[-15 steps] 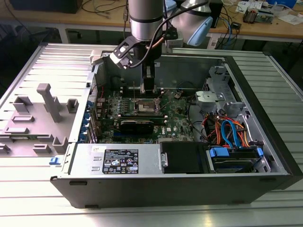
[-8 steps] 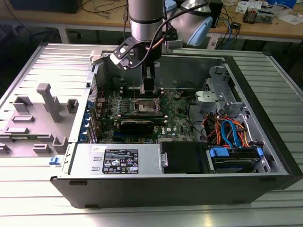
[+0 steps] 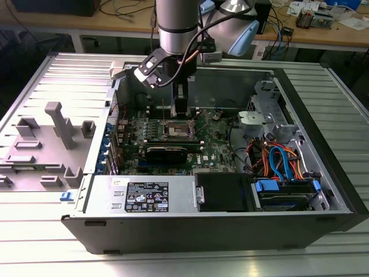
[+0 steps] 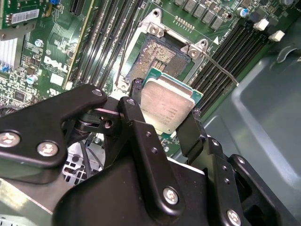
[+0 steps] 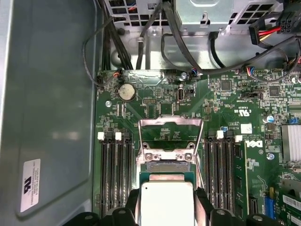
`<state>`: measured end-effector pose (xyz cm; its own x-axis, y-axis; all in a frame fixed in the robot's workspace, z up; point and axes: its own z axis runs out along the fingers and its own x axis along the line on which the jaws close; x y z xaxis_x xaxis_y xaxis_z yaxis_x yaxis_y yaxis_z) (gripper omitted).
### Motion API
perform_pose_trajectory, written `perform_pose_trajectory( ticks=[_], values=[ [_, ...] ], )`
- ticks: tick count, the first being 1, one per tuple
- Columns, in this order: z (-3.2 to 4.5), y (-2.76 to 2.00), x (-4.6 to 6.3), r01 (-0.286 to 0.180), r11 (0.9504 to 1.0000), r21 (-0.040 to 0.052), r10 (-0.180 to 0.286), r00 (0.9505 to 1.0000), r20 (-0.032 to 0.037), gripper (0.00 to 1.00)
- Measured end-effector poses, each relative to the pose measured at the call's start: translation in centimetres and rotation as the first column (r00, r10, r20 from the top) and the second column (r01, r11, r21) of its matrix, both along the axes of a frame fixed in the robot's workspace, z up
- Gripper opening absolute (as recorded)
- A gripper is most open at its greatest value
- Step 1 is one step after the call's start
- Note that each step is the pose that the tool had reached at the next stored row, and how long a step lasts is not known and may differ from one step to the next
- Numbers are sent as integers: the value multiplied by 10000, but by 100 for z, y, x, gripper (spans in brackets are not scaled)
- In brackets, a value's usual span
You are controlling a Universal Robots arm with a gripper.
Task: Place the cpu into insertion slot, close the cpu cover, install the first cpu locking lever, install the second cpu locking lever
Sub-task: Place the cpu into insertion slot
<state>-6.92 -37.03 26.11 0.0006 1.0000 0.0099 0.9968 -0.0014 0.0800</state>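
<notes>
My gripper (image 4: 165, 101) is shut on the cpu (image 4: 169, 110), a flat square chip with a silver-grey top, one black finger on each of two opposite edges. The chip hangs just above the insertion slot (image 4: 160, 59), overlapping one side of it, and the slot's dark pin field shows bare beside it. In the first wrist view the cpu (image 5: 167, 202) sits between the fingertips (image 5: 201, 195), and the cpu cover (image 5: 170, 123) stands swung open beyond the slot (image 5: 167, 166). A thin locking lever (image 4: 221, 68) is raised beside the socket. In the exterior view the gripper (image 3: 180, 115) hovers over the slot (image 3: 177, 130).
Long black memory slots (image 5: 115, 174) flank the socket on both sides. A black card (image 3: 167, 153) lies in front of the socket. The case wall (image 5: 51, 103), the drive cage (image 3: 262, 118), coloured cables (image 3: 277, 158) and the power supply (image 3: 150, 193) ring the board. Grey fixtures (image 3: 55, 130) stand outside.
</notes>
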Motion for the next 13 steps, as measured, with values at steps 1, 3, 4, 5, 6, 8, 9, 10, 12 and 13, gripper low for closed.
perform_pose_trajectory(
  ticks=[1,3,4,5,6,8,9,10,12,13],
  values=[
    [-15,0,0,0,10000,1,0,10000,0,55],
    [-36,0,0,-1,10000,1,1,10000,-1,55],
    [-43,0,0,0,10000,0,0,10000,-1,55],
    [-50,0,0,-1,10000,1,1,10000,0,55],
    [-64,0,0,-1,10000,0,1,10000,-1,55],
    [-76,0,0,-1,10000,0,1,10000,-1,55],
    [-82,0,0,-1,10000,0,1,10000,-1,55],
    [-88,0,0,-1,10000,0,1,10000,-1,55],
    [-102,0,0,-1,10000,0,1,10000,-1,55],
    [-111,0,0,-1,10000,0,1,10000,-1,55]
  ],
)
